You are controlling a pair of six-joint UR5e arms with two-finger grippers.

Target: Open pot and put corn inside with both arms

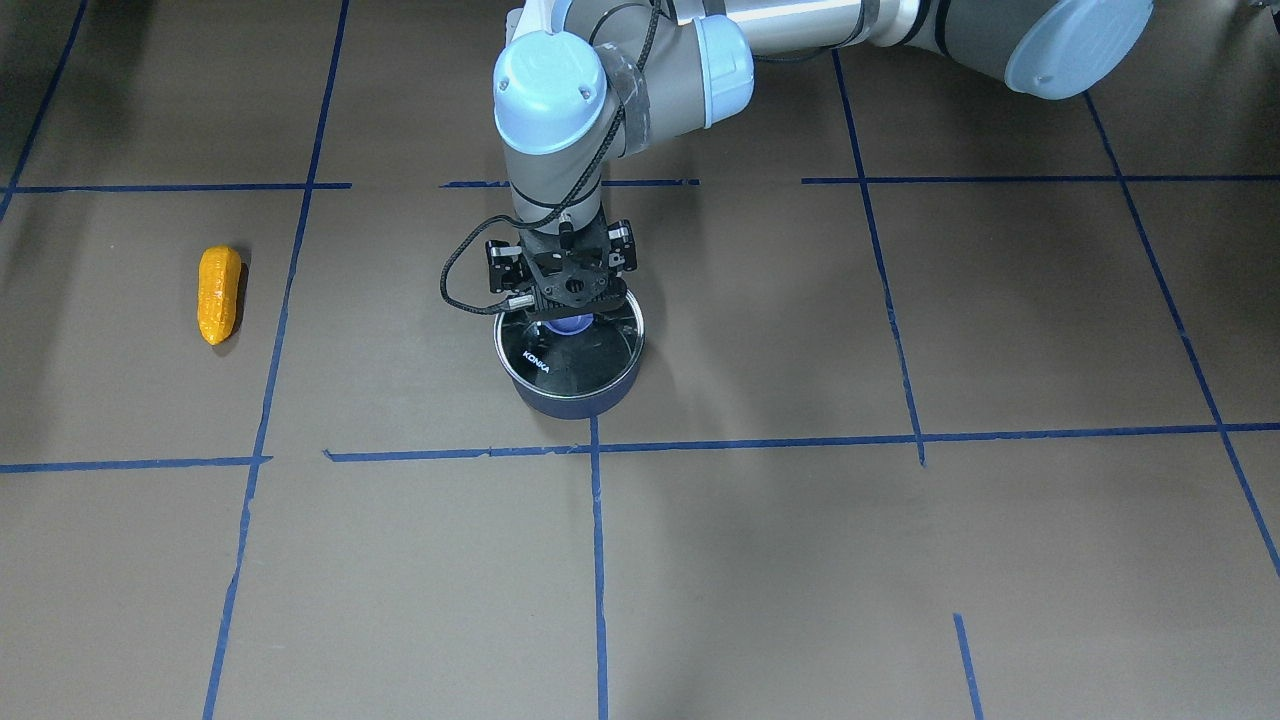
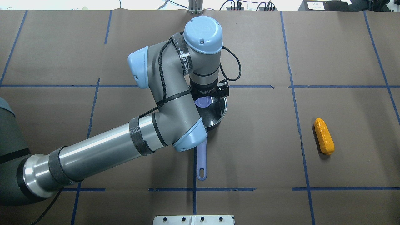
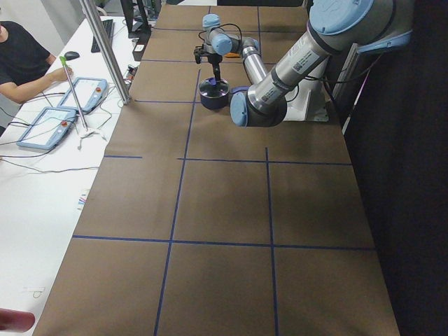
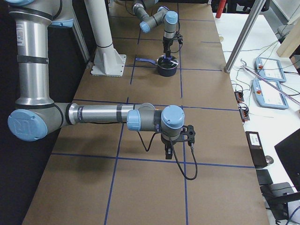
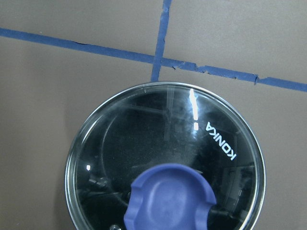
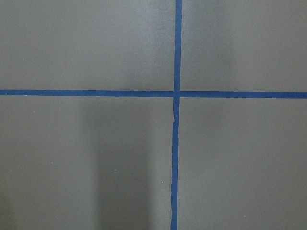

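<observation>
The pot (image 1: 572, 392) stands mid-table with its KONKA glass lid (image 1: 560, 357) on it. It also shows in the overhead view (image 2: 218, 115), with its periwinkle handle (image 2: 202, 156) pointing toward the robot. My left gripper (image 1: 569, 316) points straight down at the lid's blue knob (image 1: 571, 326), one finger on each side. I cannot tell whether the fingers grip the knob. The left wrist view shows the lid (image 5: 192, 143) and knob (image 5: 168, 199) close below. The corn (image 1: 218, 293) lies apart on the table (image 2: 324, 136). My right gripper (image 4: 167, 153) hangs over bare table; I cannot tell its state.
Blue tape lines (image 1: 594, 560) grid the brown table. The white base pedestal (image 4: 104, 56) stands at the robot's side. Operators' desks with teach pendants (image 4: 269, 70) lie beyond the far table edge, and a person (image 3: 21, 59) sits there.
</observation>
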